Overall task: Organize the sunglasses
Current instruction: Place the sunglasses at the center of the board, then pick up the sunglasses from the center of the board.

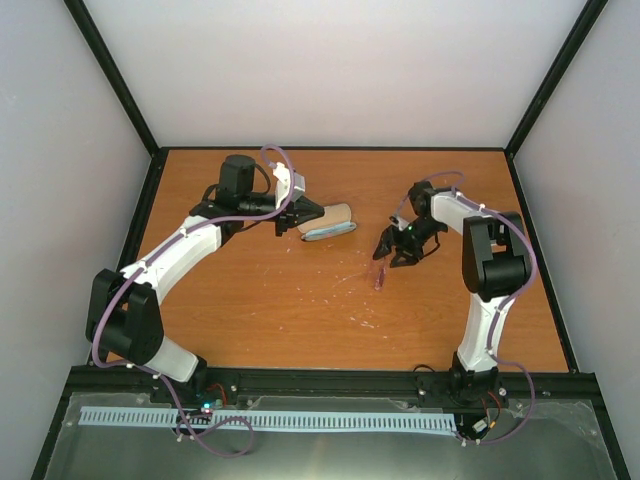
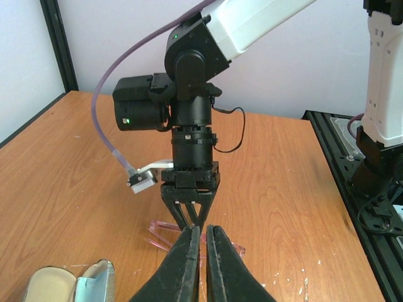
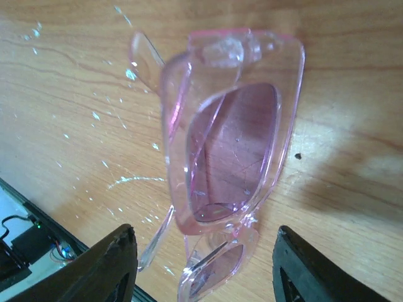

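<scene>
Right gripper (image 3: 204,264), spread wide, is held over the pink sunglasses (image 3: 233,151), which lie ungrasped between its jaws; left gripper (image 2: 201,251) is closed, empty, beside the open case (image 1: 335,215). Nothing is judged stowed yet.

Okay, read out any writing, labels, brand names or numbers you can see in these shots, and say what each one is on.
No text can be read in any view.
sunglasses: no brand mark or print visible on frame or lens.
case: plain, no label visible.
left arm and right arm: no lettering that can be made out at this size.
</scene>
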Available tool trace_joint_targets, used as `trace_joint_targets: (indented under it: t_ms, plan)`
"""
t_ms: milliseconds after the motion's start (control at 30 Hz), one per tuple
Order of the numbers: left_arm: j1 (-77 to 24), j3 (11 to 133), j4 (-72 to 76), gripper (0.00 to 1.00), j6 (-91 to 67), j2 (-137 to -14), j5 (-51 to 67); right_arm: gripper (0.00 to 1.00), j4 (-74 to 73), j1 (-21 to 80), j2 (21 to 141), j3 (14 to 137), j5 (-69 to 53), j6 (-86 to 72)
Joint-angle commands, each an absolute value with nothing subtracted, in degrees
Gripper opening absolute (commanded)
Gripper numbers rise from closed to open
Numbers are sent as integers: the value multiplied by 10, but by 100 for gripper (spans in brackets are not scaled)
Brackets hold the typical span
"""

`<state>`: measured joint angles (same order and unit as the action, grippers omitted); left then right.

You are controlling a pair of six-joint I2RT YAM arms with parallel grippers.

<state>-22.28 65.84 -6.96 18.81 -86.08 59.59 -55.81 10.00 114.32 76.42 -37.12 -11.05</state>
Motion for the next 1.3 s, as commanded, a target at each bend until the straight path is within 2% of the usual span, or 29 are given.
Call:
trace_joint_targets:
  t_ms: [0, 233, 500, 700, 1267]
  plan:
    - [-223, 671, -59, 7, 203, -861, 603, 59, -592, 109, 1123, 803, -336, -132]
    - [-223, 668, -65, 7, 216, -855, 594, 59, -658, 160, 1149, 862, -248, -175]
    - [-220, 652, -68, 7, 227, -839, 582, 63, -744, 225, 1188, 939, -156, -228]
    - [-217, 633, -59, 7, 229, -821, 575, 64, -770, 250, 1204, 947, -94, -268]
    - [-194, 579, -18, 7, 219, -781, 576, 63, -775, 285, 1259, 984, -77, -320]
